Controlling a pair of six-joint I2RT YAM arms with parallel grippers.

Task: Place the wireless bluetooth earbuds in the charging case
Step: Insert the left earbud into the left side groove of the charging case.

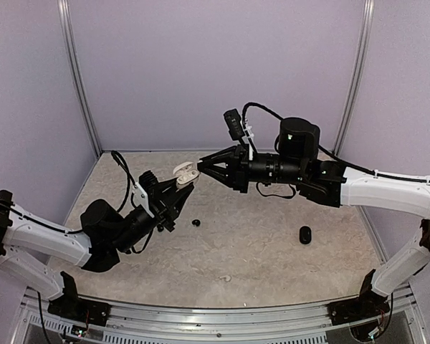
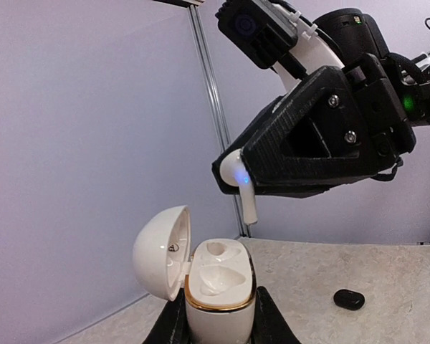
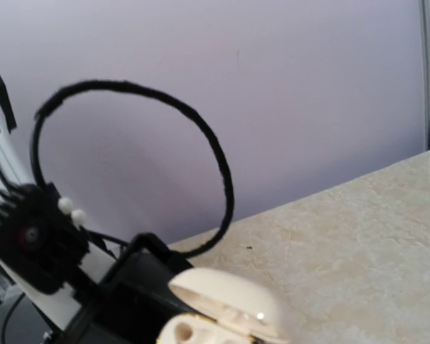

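My left gripper (image 1: 183, 182) is shut on a white charging case (image 1: 185, 172) and holds it upright above the table. In the left wrist view the case (image 2: 218, 297) has a gold rim, its lid (image 2: 161, 251) is swung open, and both sockets are empty. My right gripper (image 1: 201, 166) is shut on a white stemmed earbud (image 2: 242, 185), stem down, just above and behind the case. The right wrist view shows the case and my left gripper, not its own fingers. A tiny black bud (image 1: 196, 223) lies on the table.
A larger black pebble-shaped object (image 1: 305, 234) lies on the table at the right; a black object also shows in the left wrist view (image 2: 349, 299). A small pale item (image 1: 226, 278) lies near the front. Purple walls enclose the beige table (image 1: 258, 251).
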